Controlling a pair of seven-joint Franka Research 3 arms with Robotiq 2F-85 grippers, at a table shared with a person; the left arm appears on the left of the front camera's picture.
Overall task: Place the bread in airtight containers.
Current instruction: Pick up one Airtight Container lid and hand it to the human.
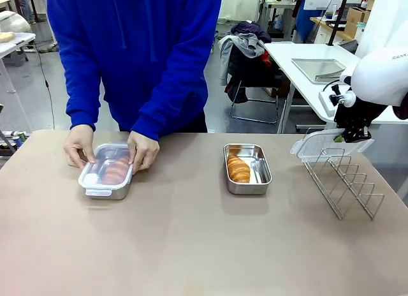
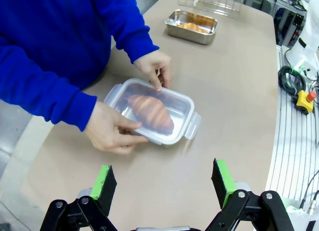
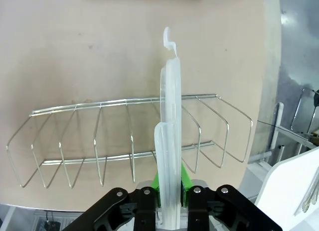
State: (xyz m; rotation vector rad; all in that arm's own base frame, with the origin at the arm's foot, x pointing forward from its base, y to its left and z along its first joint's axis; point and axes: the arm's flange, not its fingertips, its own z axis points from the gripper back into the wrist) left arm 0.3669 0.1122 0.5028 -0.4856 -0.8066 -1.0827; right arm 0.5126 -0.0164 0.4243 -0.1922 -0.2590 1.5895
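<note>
On the left a person's hands (image 1: 80, 146) press a clear lid onto a steel container (image 1: 106, 171) with a croissant (image 2: 151, 112) inside. A second steel container (image 1: 247, 169) stands uncovered mid-table, holding another croissant (image 1: 238, 169). At the right, my right gripper (image 1: 345, 135) is shut on a clear plastic lid (image 1: 328, 145), still standing in the wire rack (image 1: 347, 178). In the right wrist view the lid (image 3: 169, 131) stands edge-on between the green pads, in the rack (image 3: 124, 141). My left gripper (image 2: 162, 181) hangs open above the table, short of the lidded container (image 2: 154, 110).
Behind the person stand a white table with a flat metal tray (image 1: 319, 69) and a chair draped with clothes (image 1: 248, 50). Cables and a yellow stop button (image 2: 305, 100) lie past the table's edge in the left wrist view.
</note>
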